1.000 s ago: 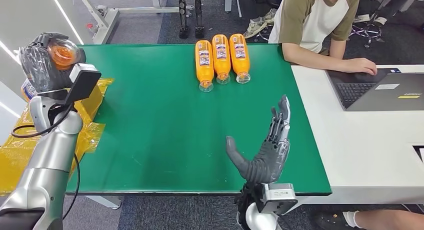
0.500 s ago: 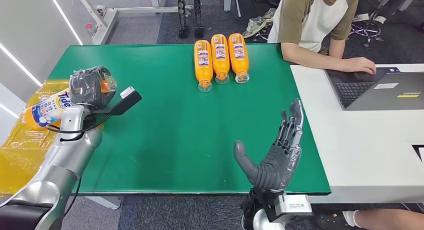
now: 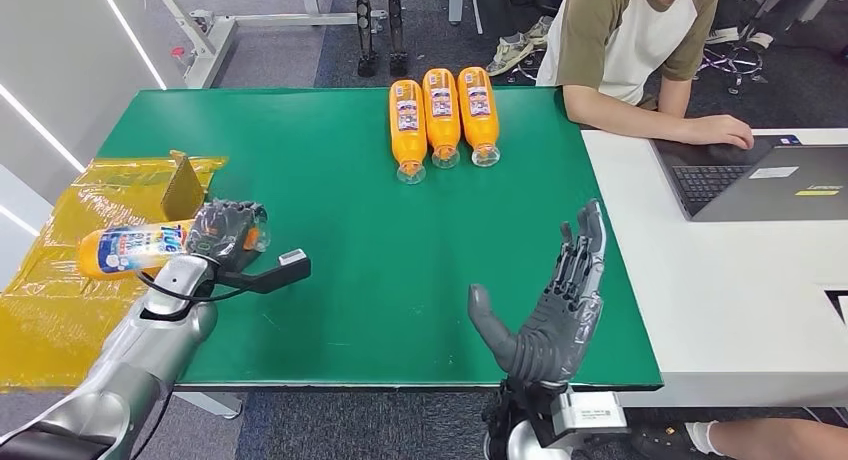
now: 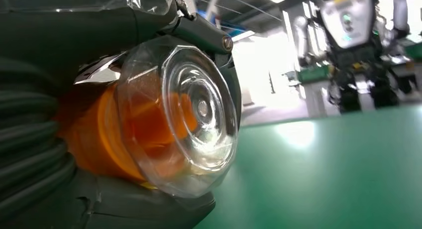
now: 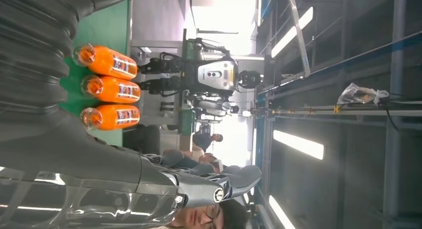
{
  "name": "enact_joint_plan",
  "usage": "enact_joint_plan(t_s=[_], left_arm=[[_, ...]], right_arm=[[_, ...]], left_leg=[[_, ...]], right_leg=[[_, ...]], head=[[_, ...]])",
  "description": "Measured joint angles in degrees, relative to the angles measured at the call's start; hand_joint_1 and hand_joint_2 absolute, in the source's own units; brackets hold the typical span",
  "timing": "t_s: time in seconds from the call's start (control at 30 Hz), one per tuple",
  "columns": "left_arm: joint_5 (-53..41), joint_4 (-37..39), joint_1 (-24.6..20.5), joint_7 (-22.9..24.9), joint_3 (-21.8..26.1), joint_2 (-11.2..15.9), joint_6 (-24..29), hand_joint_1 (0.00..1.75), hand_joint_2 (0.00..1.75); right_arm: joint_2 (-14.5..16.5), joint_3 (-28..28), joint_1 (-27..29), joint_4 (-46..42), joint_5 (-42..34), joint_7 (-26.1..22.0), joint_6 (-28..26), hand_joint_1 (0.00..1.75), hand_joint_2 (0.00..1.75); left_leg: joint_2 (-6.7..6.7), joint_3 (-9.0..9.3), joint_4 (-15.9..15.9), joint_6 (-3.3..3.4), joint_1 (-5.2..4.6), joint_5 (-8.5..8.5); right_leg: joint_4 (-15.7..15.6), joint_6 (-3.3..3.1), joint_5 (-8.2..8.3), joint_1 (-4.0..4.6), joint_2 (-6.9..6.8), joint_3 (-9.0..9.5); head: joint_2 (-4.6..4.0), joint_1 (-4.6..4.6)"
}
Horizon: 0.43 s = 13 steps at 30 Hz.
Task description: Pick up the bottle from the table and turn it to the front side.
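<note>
The left hand (image 3: pixel 225 232) was wrapped tight around the cap end of a smooth orange bottle (image 3: pixel 130 250), which lay sideways at about 9 o'clock, over a crinkly yellow sheet (image 3: pixel 60 300) on the green table's left side. The right hand (image 3: pixel 545 315) held nothing and stood up wide open near the table's front edge at about 5 o'clock. Three more orange bottles (image 3: pixel 441 115) lay side by side, touching, at 12 o'clock, well apart from both hands, and a person (image 3: pixel 630 40) leaned on a white desk (image 3: pixel 720 280) with a laptop (image 3: pixel 760 180) at 2 o'clock.
</note>
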Motion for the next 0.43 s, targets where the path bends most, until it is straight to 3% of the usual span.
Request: enact_joint_plan(t_s=[0.2,0.43], left_arm=[[-0.7,1.1,0.2,-0.3,-1.2,-0.6,-6.9,1.75,1.75],[0.1,1.8,0.4,0.3,-1.4,-0.8,-7.7,1.75,1.75]], right_arm=[[-0.1,0.6,-0.2,0.4,-0.1,0.0,-0.1,0.00,1.75],[-0.1,0.9,-0.5,0.9,-0.2,0.0,-0.2,0.00,1.75]], left_leg=[[-0.01,0.00,0.0,0.00,0.01,0.00],[-0.01,-0.01,0.0,0.00,0.01,0.00]], right_leg=[[0.0,0.00,0.00,0.00,-0.01,0.00],[0.0,0.00,0.00,0.00,-0.01,0.00]], head=[[-0.01,0.00],[0.00,0.01]])
